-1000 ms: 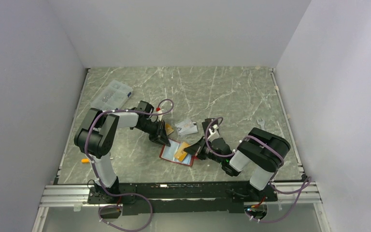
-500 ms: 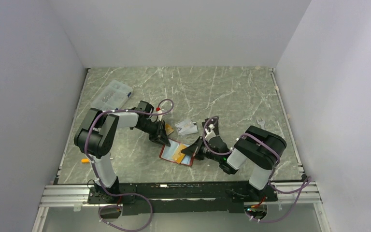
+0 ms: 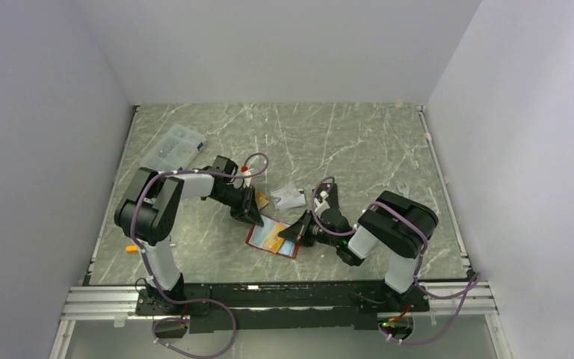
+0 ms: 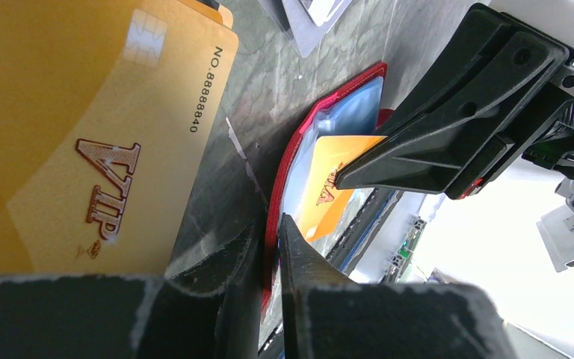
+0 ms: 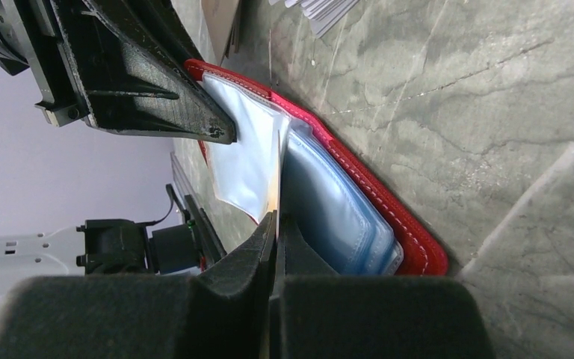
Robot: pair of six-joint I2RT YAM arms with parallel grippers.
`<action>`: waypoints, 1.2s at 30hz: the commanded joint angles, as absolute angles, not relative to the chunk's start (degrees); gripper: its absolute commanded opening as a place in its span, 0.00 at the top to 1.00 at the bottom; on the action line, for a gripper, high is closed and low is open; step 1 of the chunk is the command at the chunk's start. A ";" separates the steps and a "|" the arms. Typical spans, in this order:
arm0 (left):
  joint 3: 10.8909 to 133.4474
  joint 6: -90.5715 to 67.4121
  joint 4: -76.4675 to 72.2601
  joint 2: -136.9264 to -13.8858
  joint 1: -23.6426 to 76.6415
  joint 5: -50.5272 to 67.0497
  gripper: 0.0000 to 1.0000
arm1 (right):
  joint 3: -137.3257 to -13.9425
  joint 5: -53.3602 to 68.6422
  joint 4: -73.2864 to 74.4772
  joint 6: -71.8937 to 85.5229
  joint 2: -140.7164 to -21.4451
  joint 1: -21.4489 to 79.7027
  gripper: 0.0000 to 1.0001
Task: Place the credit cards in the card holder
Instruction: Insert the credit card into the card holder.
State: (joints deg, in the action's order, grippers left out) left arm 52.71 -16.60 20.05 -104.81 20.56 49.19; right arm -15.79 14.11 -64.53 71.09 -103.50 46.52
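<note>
Card holder (image 3: 273, 237) lies open on the table (image 3: 359, 142), red edge up. Left gripper (image 4: 269, 247) pinches its near edge, jaws almost closed. Right gripper (image 5: 275, 224), just right of it, is squeezed tight on a gold card (image 4: 329, 187) poking into a clear pocket. More cards (image 3: 290, 197) lie just behind the holder.

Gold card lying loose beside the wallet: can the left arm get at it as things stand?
Probably not right away. The gold card lies bare next to the left fingers, but they are pinching the wallet's red edge and would have to let go first.
</note>
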 commanded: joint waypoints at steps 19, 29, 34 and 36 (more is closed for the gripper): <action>53.18 -15.75 20.09 -102.82 20.82 51.09 0.83 | -24.02 13.27 -37.26 62.04 -98.73 45.79 0.72; 53.18 -15.30 20.24 -102.84 20.78 50.81 0.86 | -26.07 9.87 -23.23 60.14 -92.60 46.27 0.34; 53.21 -15.34 20.39 -102.91 20.79 50.71 0.86 | -29.67 6.77 -12.06 58.89 -90.40 48.31 0.33; 53.23 -15.29 20.38 -102.92 20.83 50.67 0.86 | -30.25 5.09 -9.31 59.06 -89.41 49.33 0.33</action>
